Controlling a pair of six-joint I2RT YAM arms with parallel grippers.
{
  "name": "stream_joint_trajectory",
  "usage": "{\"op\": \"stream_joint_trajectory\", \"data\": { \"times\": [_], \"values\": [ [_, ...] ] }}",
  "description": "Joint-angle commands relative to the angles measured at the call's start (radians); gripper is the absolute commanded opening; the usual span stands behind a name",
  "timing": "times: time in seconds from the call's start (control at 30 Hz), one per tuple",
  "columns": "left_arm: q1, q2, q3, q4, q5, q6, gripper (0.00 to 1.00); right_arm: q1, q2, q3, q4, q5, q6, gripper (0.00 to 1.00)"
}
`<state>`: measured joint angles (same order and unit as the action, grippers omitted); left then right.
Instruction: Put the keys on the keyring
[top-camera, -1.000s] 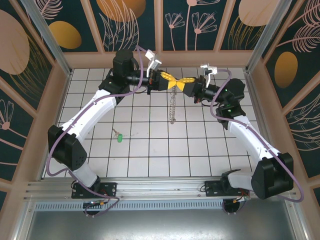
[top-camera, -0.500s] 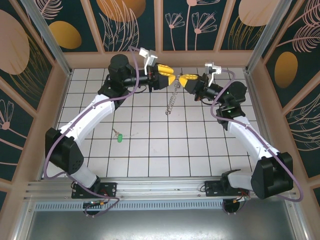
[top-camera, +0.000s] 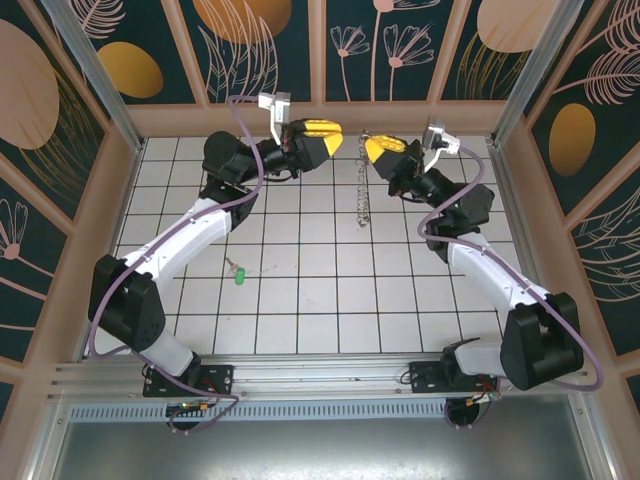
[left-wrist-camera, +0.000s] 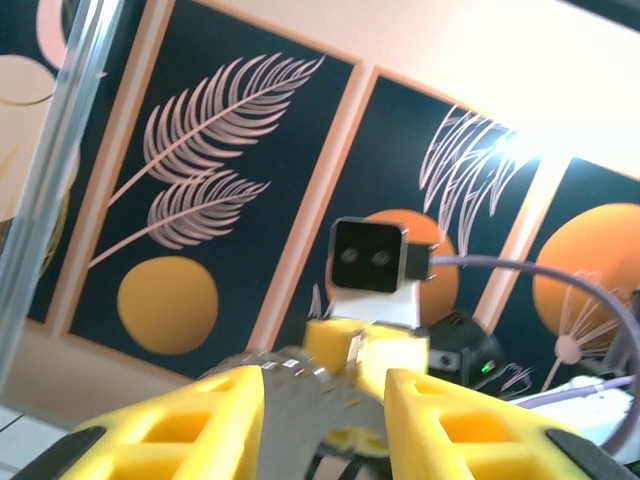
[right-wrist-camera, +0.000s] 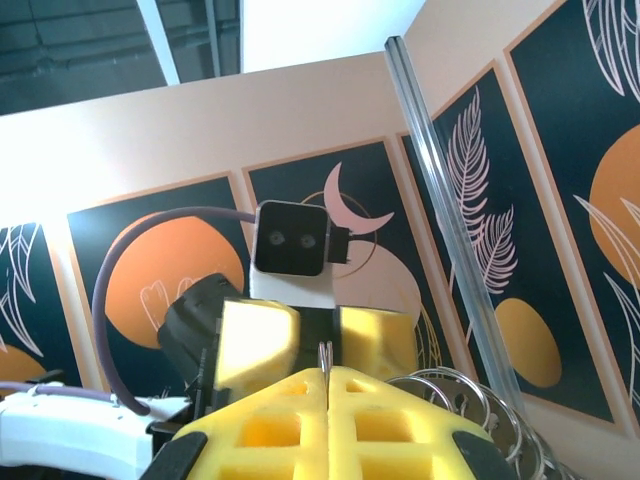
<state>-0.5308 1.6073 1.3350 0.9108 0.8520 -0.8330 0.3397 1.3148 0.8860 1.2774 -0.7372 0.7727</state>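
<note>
My right gripper (top-camera: 376, 150) is held high near the back wall, shut on the thin wire of the keyring (top-camera: 362, 195), whose silvery pieces dangle in a strand below it. In the right wrist view the wire sticks up from the shut yellow fingertips (right-wrist-camera: 326, 378), and several ring loops (right-wrist-camera: 470, 398) bunch at the right. My left gripper (top-camera: 322, 134) faces it from the left, open, a short gap away. Its yellow fingers (left-wrist-camera: 210, 420) stand apart, with the keyring (left-wrist-camera: 300, 405) a grey blur in the gap. The green-headed key (top-camera: 238, 273) lies on the tiled floor, lower left.
The white tiled floor (top-camera: 320, 300) is bounded by patterned walls and a pale back ledge (top-camera: 330, 118) just behind both grippers. Metal corner posts (top-camera: 95, 70) rise at left and right. Purple cables loop off both wrists.
The left gripper has opened, let go of the keyring and drawn back left. Both grippers have risen toward the back wall. The ring now hangs from the right gripper alone, shifted right.
</note>
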Motion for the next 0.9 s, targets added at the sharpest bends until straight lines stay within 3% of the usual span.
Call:
{"op": "stream_joint_trajectory", "data": {
  "times": [0.0,0.17,0.87],
  "values": [
    [0.000,0.030,-0.008,0.200,0.006,-0.135,0.36,0.013,0.014,0.009,0.137,0.058,0.043,0.00],
    [-0.004,0.051,-0.008,0.262,0.012,-0.183,0.34,0.023,0.045,0.018,0.176,0.079,0.072,0.00],
    [-0.029,0.057,-0.028,0.164,0.000,-0.110,0.34,0.054,0.092,0.038,0.196,0.081,0.095,0.00]
  ]
}}
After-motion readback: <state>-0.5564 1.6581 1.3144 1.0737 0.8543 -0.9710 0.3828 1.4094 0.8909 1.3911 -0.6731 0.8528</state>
